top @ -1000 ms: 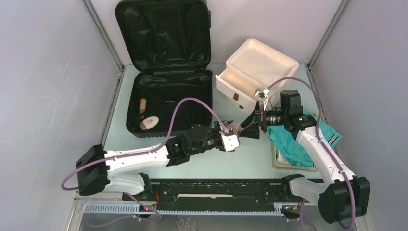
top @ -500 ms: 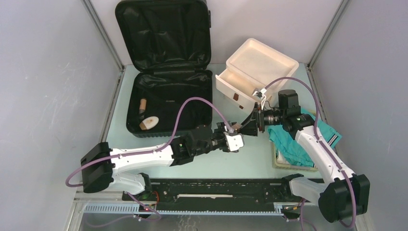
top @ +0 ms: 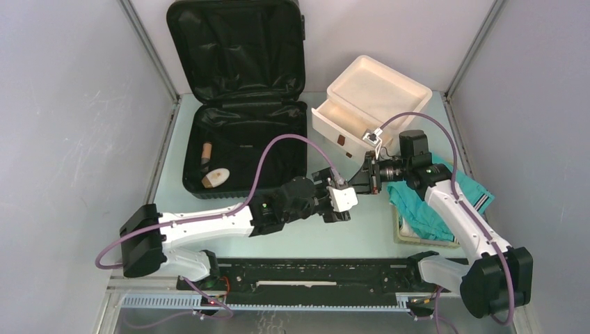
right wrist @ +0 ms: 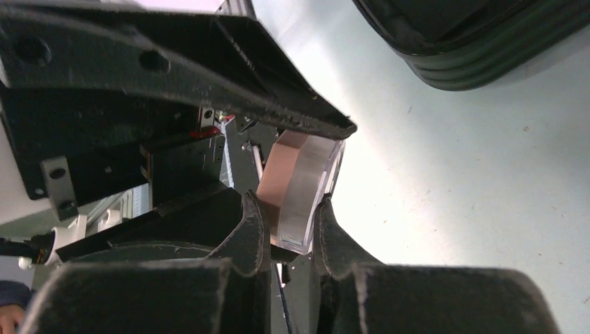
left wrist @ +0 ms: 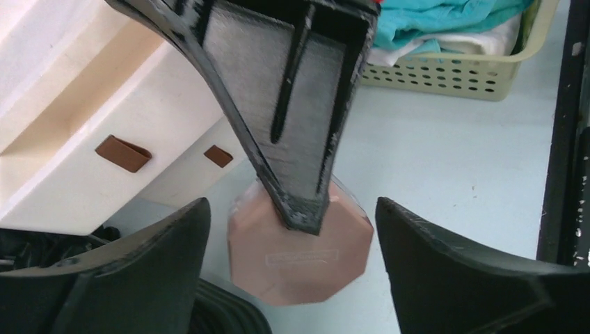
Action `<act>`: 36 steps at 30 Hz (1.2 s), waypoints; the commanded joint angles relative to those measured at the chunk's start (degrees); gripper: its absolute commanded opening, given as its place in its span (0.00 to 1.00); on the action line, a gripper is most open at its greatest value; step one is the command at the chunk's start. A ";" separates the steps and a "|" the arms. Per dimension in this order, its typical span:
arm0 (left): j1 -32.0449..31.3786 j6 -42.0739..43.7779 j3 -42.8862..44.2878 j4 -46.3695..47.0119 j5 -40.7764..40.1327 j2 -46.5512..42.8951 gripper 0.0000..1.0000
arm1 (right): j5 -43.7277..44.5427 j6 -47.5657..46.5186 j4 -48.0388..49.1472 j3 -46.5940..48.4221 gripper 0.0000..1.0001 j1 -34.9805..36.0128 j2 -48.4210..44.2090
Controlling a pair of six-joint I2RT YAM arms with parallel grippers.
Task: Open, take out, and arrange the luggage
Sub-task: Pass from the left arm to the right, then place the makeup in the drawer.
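The luggage (top: 268,149) lies open at the back left, its lid (top: 236,49) leaning on the wall. In front of it, over the table, the two grippers meet tip to tip. My right gripper (right wrist: 289,209) is shut on a flat pink octagonal case (right wrist: 292,181), pads pressed on both faces. My left gripper (left wrist: 292,209) stands open around that pink case (left wrist: 299,261), its fingers (left wrist: 160,257) well apart from the edges. In the top view the left gripper (top: 346,188) and the right gripper (top: 357,182) overlap and hide the case.
A brown bottle (top: 206,150) and a white oval thing (top: 217,178) lie in the luggage's lower half. A white drawer box (top: 369,104) with an open drawer stands at the back right. A pale basket (top: 407,233) with teal cloth (top: 424,205) sits under the right arm.
The right jaws have closed on the pink case. The left jaws have opened off it, and the left arm has shifted a little to the right.
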 commanded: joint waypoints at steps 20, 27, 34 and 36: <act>8.45 -15.80 8.89 -24.84 11.24 -19.64 1.00 | -12.55 -30.94 -16.87 3.97 0.00 -10.72 -5.27; 25.30 -16.31 8.61 -34.58 16.81 -27.37 1.00 | -3.87 -38.30 -23.91 9.51 0.00 -12.99 -8.24; 28.35 -12.10 -3.57 -31.56 -2.29 -34.87 1.00 | 9.67 -38.73 -28.54 26.21 0.00 -12.34 -5.02; 28.35 -11.91 -5.13 -30.72 -2.95 -36.66 1.00 | 15.21 -37.06 -27.45 30.41 0.00 -10.96 -3.38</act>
